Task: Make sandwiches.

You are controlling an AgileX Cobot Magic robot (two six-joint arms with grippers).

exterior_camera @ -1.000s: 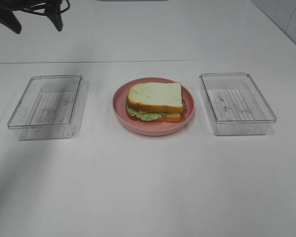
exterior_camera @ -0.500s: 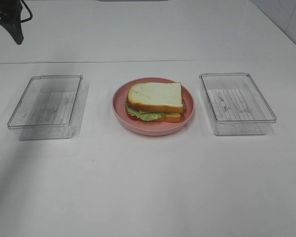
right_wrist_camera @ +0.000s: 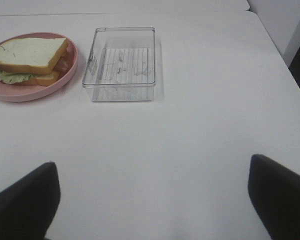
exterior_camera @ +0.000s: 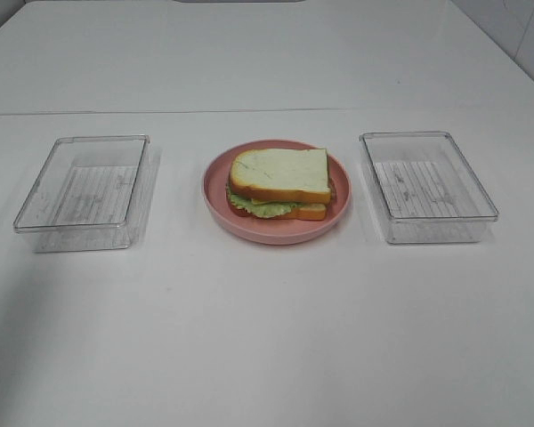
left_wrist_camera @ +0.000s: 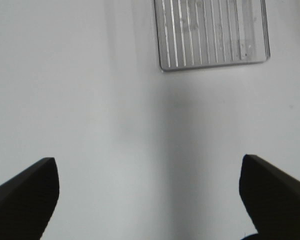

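- Exterior high view: you see the sandwich [exterior_camera: 279, 182] assembled on the pink plate [exterior_camera: 215, 200] at the middle of the table [exterior_camera: 267, 338], with the left tray [exterior_camera: 27, 213] and the right tray [exterior_camera: 489, 205] flanking it, both bare. Neither claw shows here. A second ago a dark arm part hung at the far left corner; half a second ago only a sliver remained; now you see it gone. Sandwich, plate and trays sit unchanged.
- Left wrist view: your left gripper [left_wrist_camera: 150, 200] stands released, jaws wide apart with nothing between them. Only the left tray [left_wrist_camera: 212, 35] lies ahead of the claw, offset to one side. No sandwich shows, so this claw faces away from it.
- Right wrist view: your right gripper [right_wrist_camera: 152, 200] is also released and bare. The right tray [right_wrist_camera: 122, 65] lies ahead, and beside it to the left the sandwich [right_wrist_camera: 30, 60] sits on the pink plate [right_wrist_camera: 65, 75], its long axis running across the claw's line of sight.
- Judging by this, your right arm looks better placed for any reach. The stack seems finished already.
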